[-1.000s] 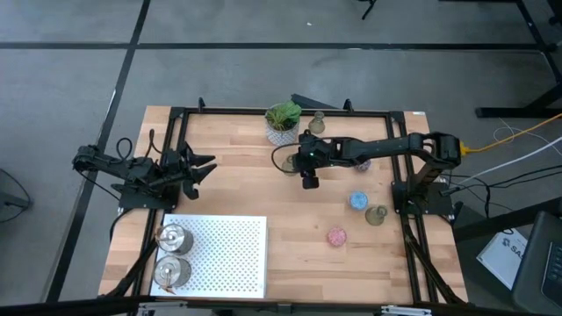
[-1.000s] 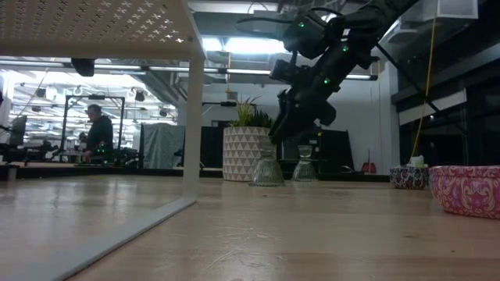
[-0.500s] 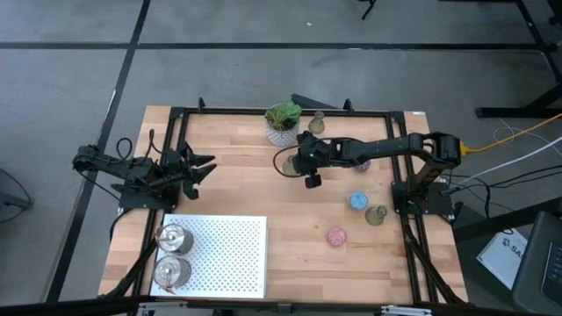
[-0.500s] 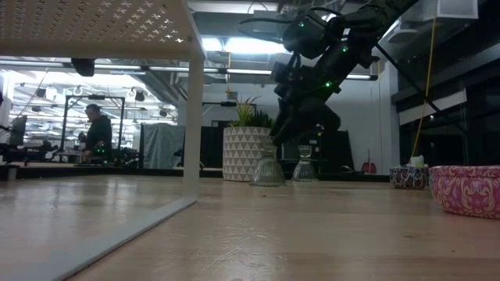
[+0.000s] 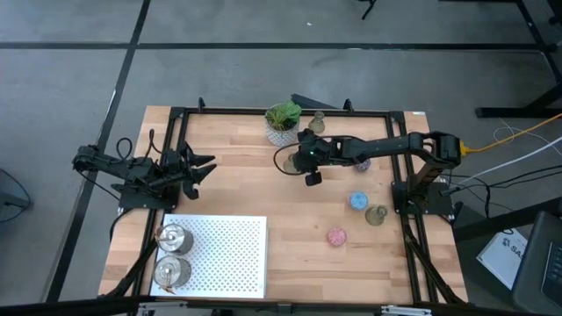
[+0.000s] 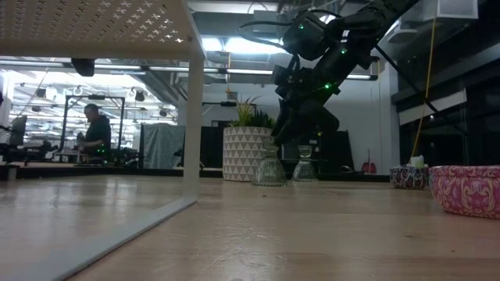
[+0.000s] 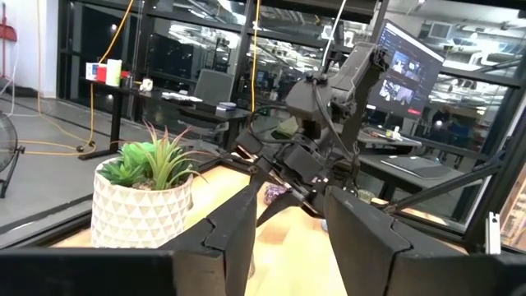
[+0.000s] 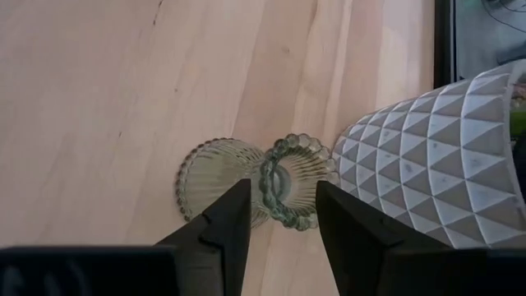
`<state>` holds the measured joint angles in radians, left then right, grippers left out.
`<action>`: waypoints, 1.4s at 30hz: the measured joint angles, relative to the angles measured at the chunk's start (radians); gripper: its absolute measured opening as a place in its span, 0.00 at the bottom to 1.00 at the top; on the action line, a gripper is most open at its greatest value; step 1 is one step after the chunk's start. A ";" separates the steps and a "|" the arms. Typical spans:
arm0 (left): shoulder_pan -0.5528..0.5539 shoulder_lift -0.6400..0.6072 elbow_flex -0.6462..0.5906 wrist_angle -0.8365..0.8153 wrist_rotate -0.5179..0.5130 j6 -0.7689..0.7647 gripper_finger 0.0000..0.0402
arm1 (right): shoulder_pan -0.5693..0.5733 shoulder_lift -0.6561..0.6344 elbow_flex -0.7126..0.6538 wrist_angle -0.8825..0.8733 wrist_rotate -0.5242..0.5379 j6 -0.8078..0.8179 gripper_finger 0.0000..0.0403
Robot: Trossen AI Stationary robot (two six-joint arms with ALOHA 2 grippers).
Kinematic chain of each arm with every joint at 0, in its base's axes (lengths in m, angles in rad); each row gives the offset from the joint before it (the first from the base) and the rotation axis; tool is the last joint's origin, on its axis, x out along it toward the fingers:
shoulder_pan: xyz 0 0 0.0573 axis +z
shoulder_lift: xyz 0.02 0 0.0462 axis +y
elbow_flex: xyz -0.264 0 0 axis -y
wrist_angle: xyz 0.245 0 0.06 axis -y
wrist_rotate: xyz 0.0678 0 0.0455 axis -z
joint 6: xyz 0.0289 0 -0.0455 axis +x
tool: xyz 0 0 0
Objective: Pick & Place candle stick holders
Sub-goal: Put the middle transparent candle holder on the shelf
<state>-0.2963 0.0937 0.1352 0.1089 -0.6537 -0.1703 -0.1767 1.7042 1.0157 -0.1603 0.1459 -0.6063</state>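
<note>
An olive-grey glass holder (image 8: pixel 279 182) stands on its base on the wooden table (image 5: pixel 246 189), right beside the plant's white pot (image 8: pixel 427 156). My right gripper (image 8: pixel 279 226) is open and points down just above this holder, one finger on each side, touching nothing. The low view shows the gripper (image 6: pixel 301 129) above the holder (image 6: pixel 269 168). A second olive-grey holder (image 5: pixel 316 123) stands near the far edge. The blue (image 5: pixel 357 200), olive-grey (image 5: pixel 377 215) and pink (image 5: pixel 337 235) holders stand at the right. The speckled purple holder (image 6: pixel 408 177) is partly under my right arm. Two silver holders (image 5: pixel 174 237) stand on a white perforated tray. My left gripper (image 5: pixel 206 165) waits open at the table's left.
The green plant in its white pot (image 5: pixel 283 121) stands at the far middle, close to my right gripper. The white perforated tray (image 5: pixel 224 254) fills the near left. A dark frame (image 5: pixel 263 111) runs along the table's edges. A person (image 6: pixel 98 133) stands far off in the room.
My right gripper has shifted a little sideways above the olive-grey holder beside the plant pot and has turned slightly. The holder has stayed in place.
</note>
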 joint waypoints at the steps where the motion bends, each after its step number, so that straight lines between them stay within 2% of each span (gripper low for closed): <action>1: 0.000 0.000 0.000 0.000 0.000 0.000 0.35 | 0.000 0.000 0.000 -0.002 0.000 0.000 0.35; 8: 0.000 0.000 0.000 0.000 0.000 0.000 0.35 | 0.005 0.010 0.000 -0.013 -0.045 0.000 0.33; 20: 0.000 0.000 -0.001 0.000 0.000 0.000 0.35 | 0.039 0.010 0.000 -0.009 -0.040 0.013 0.09; 26: 0.000 0.000 -0.001 0.000 -0.009 0.000 0.38 | 0.048 0.010 0.063 -0.124 -0.053 0.080 0.07; 30: 0.000 0.000 0.026 -0.005 0.027 -0.002 0.43 | 0.048 0.011 0.174 -0.254 -0.062 0.112 0.06; 34: 0.000 0.001 0.077 -0.020 0.086 -0.002 0.53 | 0.048 0.011 0.279 -0.343 -0.098 0.125 0.06; 38: 0.000 0.028 0.134 -0.069 0.097 -0.016 0.63 | 0.048 0.010 0.377 -0.368 -0.125 0.127 0.06; 42: 0.000 0.112 0.194 -0.088 0.098 -0.048 0.71 | 0.050 0.010 0.461 -0.380 -0.127 0.118 0.05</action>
<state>-0.2963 0.2057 0.3293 0.0211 -0.5561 -0.2184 -0.1270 1.7145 1.4767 -0.5406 0.0189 -0.4886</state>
